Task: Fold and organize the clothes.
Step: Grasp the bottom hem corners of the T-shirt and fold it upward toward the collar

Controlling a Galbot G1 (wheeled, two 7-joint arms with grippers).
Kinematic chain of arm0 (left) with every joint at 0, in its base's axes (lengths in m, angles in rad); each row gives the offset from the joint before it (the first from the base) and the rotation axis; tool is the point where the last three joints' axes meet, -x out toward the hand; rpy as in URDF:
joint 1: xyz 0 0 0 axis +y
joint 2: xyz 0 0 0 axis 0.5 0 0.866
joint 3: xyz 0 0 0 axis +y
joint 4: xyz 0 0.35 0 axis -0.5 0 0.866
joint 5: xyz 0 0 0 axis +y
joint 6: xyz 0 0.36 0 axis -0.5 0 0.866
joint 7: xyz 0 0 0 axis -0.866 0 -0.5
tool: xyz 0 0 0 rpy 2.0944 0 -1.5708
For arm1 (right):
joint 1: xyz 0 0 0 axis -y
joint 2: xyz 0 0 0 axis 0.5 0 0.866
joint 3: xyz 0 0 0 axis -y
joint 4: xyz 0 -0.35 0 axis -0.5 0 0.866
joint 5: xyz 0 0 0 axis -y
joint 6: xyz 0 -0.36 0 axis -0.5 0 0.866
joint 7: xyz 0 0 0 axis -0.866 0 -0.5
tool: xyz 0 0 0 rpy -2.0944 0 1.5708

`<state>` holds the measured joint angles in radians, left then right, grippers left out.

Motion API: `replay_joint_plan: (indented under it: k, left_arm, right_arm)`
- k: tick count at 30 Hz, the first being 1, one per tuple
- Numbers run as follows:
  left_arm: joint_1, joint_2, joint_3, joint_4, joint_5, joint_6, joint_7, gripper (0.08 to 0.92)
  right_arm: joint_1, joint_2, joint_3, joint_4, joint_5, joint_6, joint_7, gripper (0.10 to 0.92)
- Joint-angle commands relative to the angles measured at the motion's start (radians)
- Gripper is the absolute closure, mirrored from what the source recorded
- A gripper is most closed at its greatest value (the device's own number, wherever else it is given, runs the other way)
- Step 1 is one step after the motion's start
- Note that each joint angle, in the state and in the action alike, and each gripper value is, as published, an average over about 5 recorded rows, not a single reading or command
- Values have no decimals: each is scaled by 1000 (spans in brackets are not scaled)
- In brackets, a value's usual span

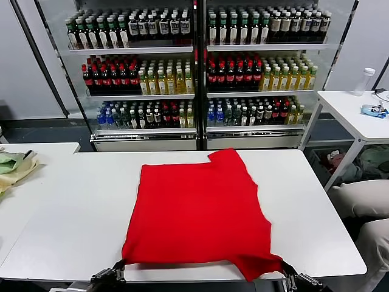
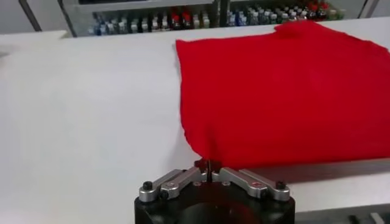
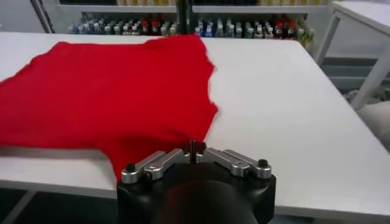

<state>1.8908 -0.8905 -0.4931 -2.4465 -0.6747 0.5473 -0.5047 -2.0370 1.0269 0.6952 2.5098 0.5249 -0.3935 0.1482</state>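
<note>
The clothes are one bright red T-shirt [image 1: 197, 210] lying flat on the white table [image 1: 67, 213], plain side up, with one sleeve pointing toward the far edge. Its near side stops just short of the table's front edge. My left gripper [image 1: 117, 267] sits at that edge, shut on the shirt's near left corner. My right gripper [image 1: 285, 271] is shut on the near right corner. In the left wrist view the left gripper [image 2: 208, 165] pinches the edge of the red T-shirt [image 2: 286, 91]. In the right wrist view the right gripper [image 3: 194, 147] pinches the corner of the red T-shirt [image 3: 109, 91].
A pale green and yellow cloth [image 1: 13, 165] lies on a second table at the left. Behind the table stands a shelf of drink bottles [image 1: 194, 73]. A white side table [image 1: 355, 112] with a bottle [image 1: 366, 80] stands at the right.
</note>
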Motion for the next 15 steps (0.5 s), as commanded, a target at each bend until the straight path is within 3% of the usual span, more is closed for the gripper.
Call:
replay_joint_plan:
  k: [1, 7, 15]
  left_arm:
    - [-272, 16, 0, 122, -43, 1, 113, 917]
    - [-531, -50, 77, 329, -43, 23, 176, 917]
    - [-614, -64, 111, 431, -43, 34, 199, 917]
  right_arm:
    - [368, 2, -127, -113, -46, -26, 11, 910]
    - [599, 2, -268, -287, -115, -37, 12, 910]
    - [761, 41, -355, -417, -131, -42, 7, 910]
